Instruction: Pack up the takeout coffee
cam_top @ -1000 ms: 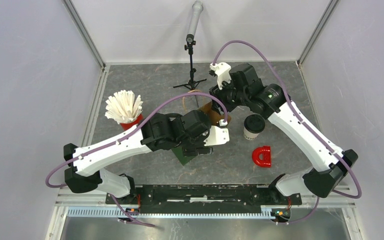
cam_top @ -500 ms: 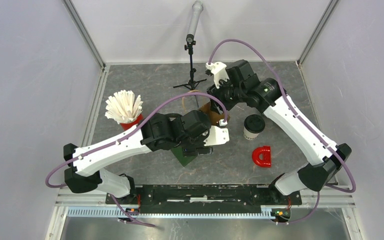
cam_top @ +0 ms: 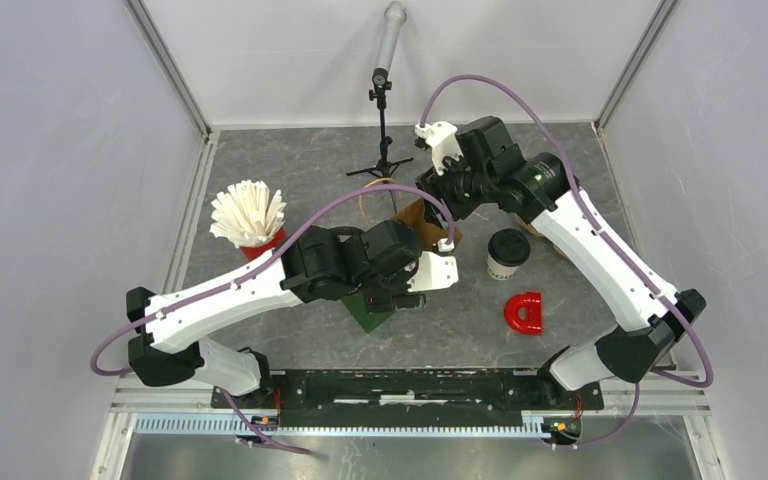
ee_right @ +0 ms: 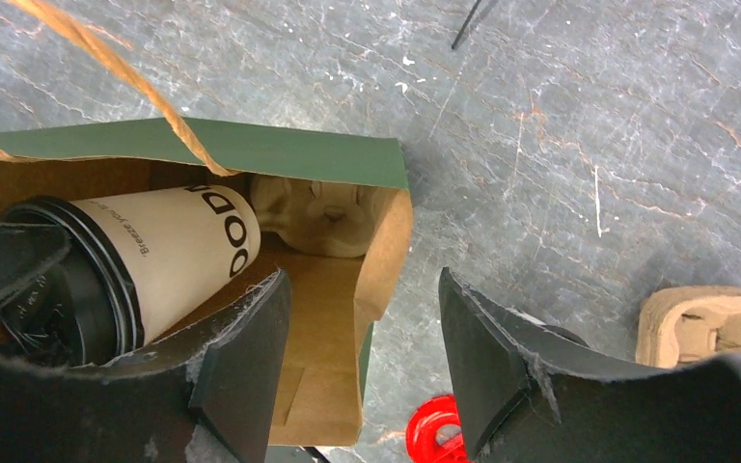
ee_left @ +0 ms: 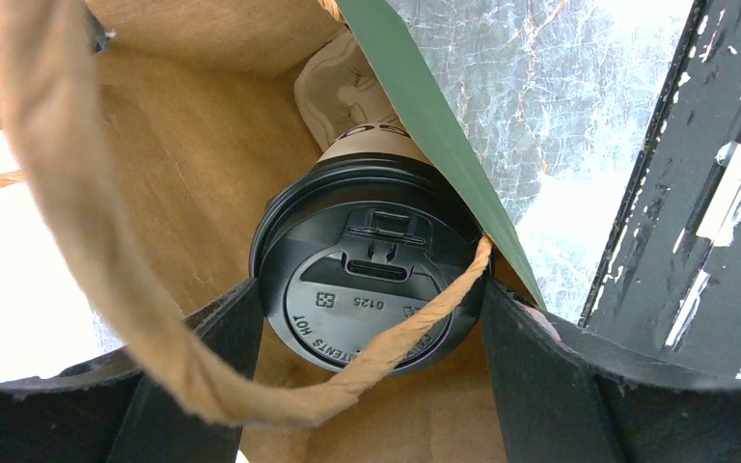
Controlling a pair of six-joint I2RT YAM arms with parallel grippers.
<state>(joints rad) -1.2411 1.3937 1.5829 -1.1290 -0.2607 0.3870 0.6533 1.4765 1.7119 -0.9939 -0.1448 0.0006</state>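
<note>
Table (cam_top: 290, 170): grey marbled top, its near edge hidden behind the arm bases.
Left arm (cam_top: 230, 295): reached to the middle of the table. From above, its wrist covered most of the bag.
Right arm (cam_top: 600, 265): bent across the far side, with its wrist over the bag's open end.
Green paper bag (ee_right: 280, 149): mouth open, brown inside. Whether it stood or leaned could not be told.
Microphone stand (cam_top: 384, 110): upright at the far edge, apart from the rest.
Red cup of white sticks (cam_top: 248, 212): on the left, well apart from the bag.
Cup carrier (ee_right: 699, 323): brown moulded cardboard, cut off by the frame edge and a finger. From above it was mostly hidden by the right arm.
Takeout coffee (ee_left: 371, 289): inside the bag, tilted. Its cream side carried dark print that was only partly readable, and its base was hidden.
Second lidded cup (cam_top: 508, 250): upright on the table, just right of the bag.
Left gripper (ee_left: 369, 292): jaws set wide, one finger against each side of the black lid, gripping the takeout coffee.
Right gripper (ee_right: 362, 280): jaws apart with nothing clasped. The bag's side edge showed in the gap, but contact could not be told.
Pale crumpled thing (ee_right: 314, 212): deep in the bag beyond the cup. What it was could not be told.
Twine handle (ee_left: 68, 222): looped across in front of the lid, blurred.
Red horseshoe piece (cam_top: 523, 313): on the table near the second lidded cup.
</note>
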